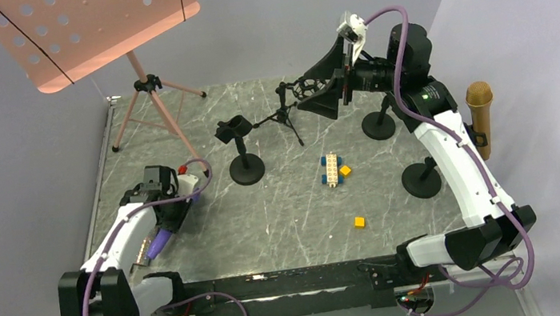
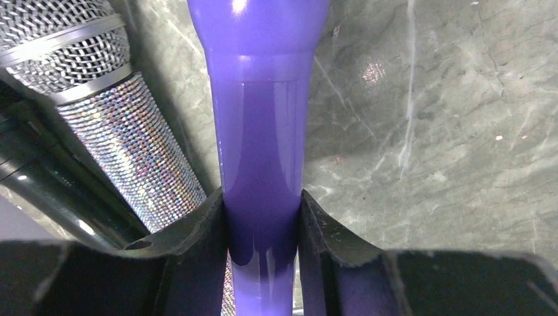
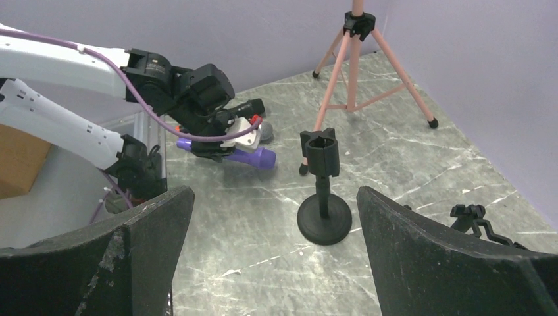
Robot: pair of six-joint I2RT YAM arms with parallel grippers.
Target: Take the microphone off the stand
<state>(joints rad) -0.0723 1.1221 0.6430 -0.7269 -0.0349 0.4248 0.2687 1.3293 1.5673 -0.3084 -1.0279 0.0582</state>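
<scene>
A purple microphone (image 2: 263, 131) is clamped by its handle between the fingers of my left gripper (image 2: 263, 224), low over the table's left side (image 1: 160, 243). The right wrist view shows it lying level under that gripper (image 3: 253, 156). A black desk stand (image 1: 245, 166) in the middle of the table has an empty clip (image 3: 320, 150). A gold microphone (image 1: 481, 113) stands upright at the right edge, in a stand with a round base (image 1: 422, 179). My right gripper (image 1: 325, 88) is raised at the back and is open (image 3: 271, 194), holding nothing.
A silver glitter microphone (image 2: 125, 138) lies beside the purple one. A pink music stand (image 1: 147, 86) is at the back left. A small tripod mount (image 1: 287, 113) and another round base (image 1: 378, 124) are at the back. Toy bricks (image 1: 333, 169) and a yellow block (image 1: 359, 222) lie mid-table.
</scene>
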